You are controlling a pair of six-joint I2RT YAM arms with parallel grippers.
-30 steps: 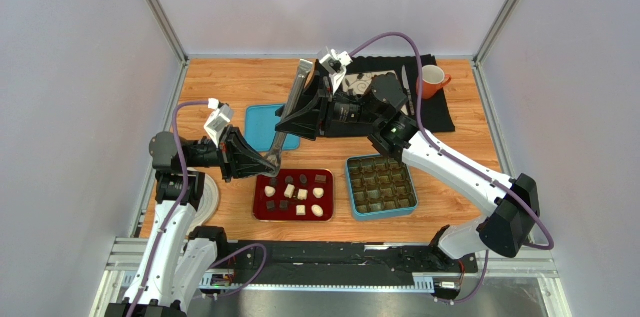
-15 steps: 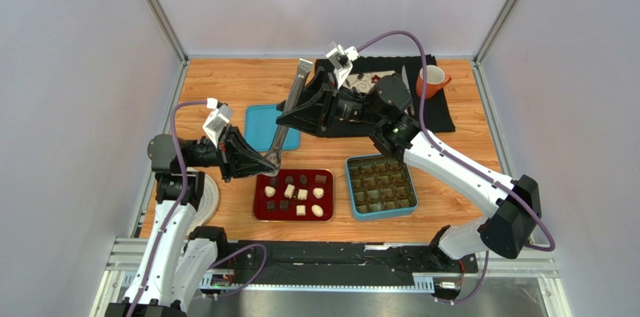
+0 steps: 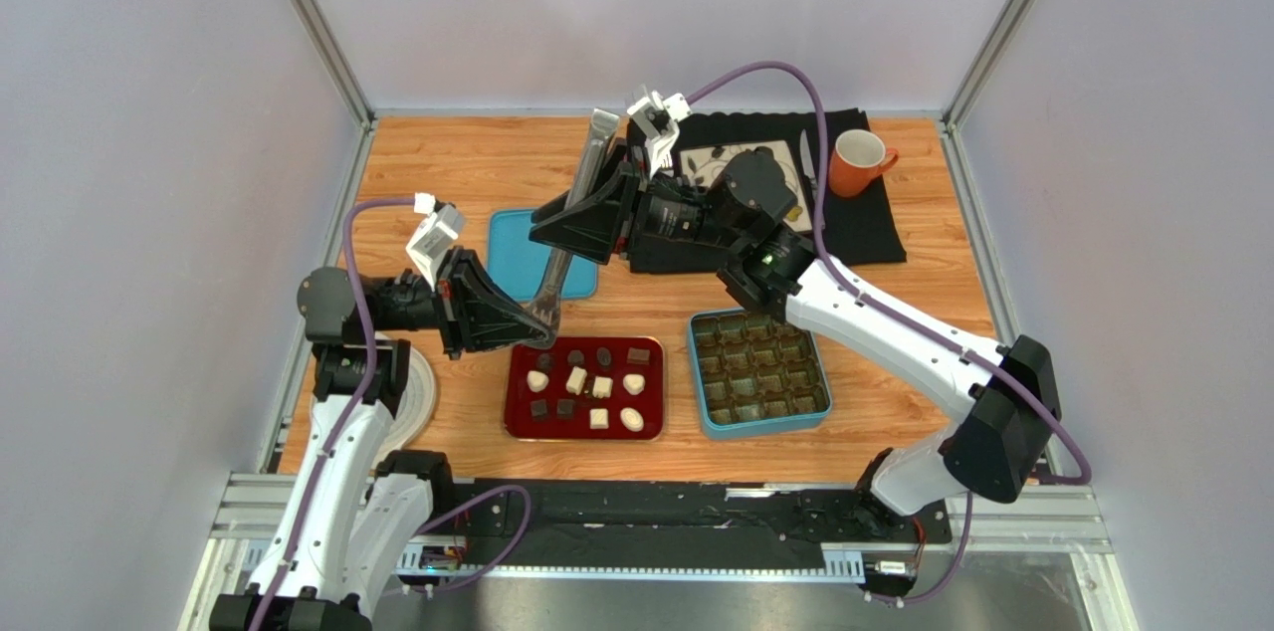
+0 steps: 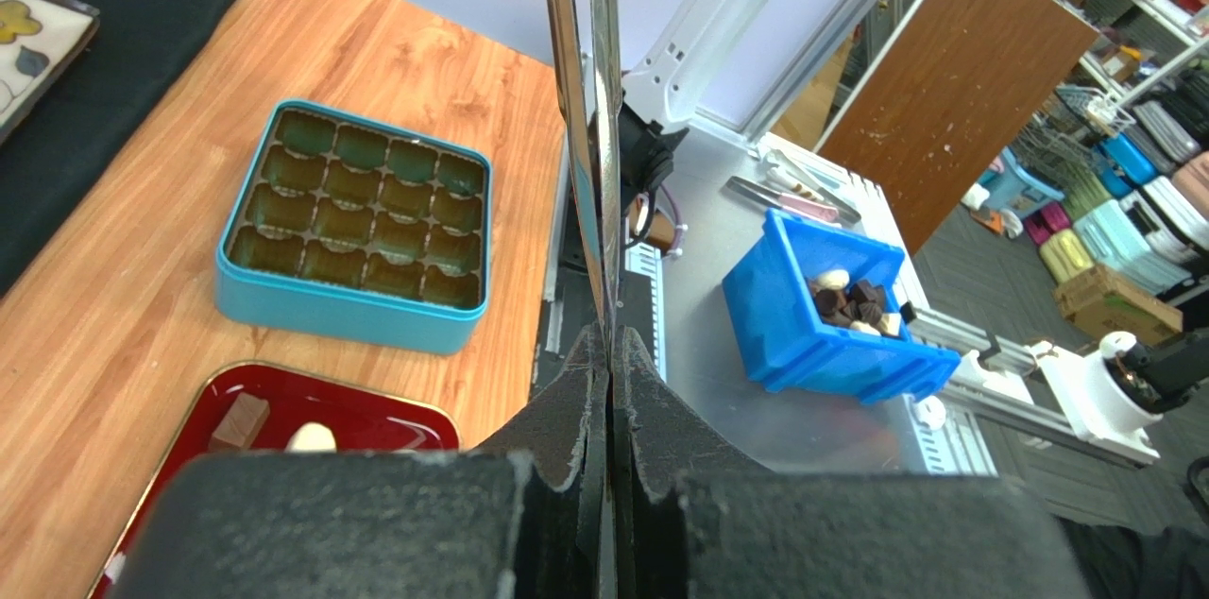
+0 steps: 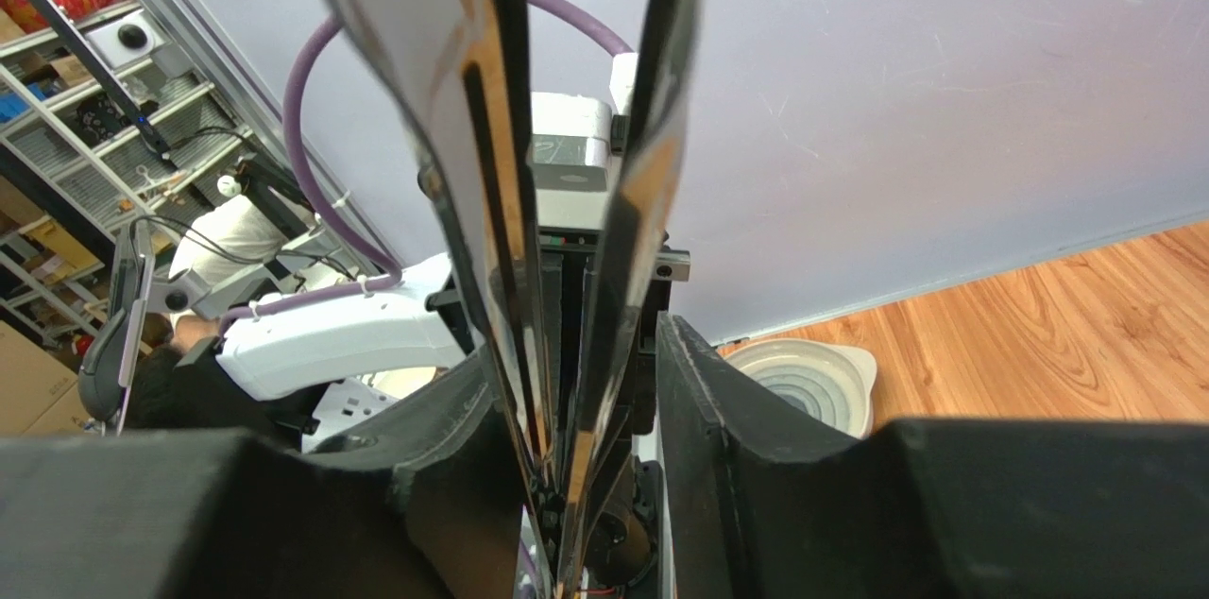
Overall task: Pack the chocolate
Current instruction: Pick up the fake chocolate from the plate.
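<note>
Wooden table (image 3: 449,168): chocolates (image 3: 603,388) sit on the red tray (image 3: 516,430) beside the empty teal divided box (image 3: 697,370), your left gripper (image 3: 524,315) is clamped on the tongs (image 3: 597,154), right gripper (image 3: 568,218) straddles them farther back, grip unclear; likely handover, next squeeze firmly.

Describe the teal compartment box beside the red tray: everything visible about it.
The teal box is a shallow, square, lidless container with rounded corners. It holds a glossy gold-brown insert divided into a grid of small square cells. Every visible cell is empty; the chocolates lie on the red tray to its left, apart from it. It sits flat on the wooden table, toward the near edge. Nothing rests in or against it; the right arm passes above its far right corner.
</note>
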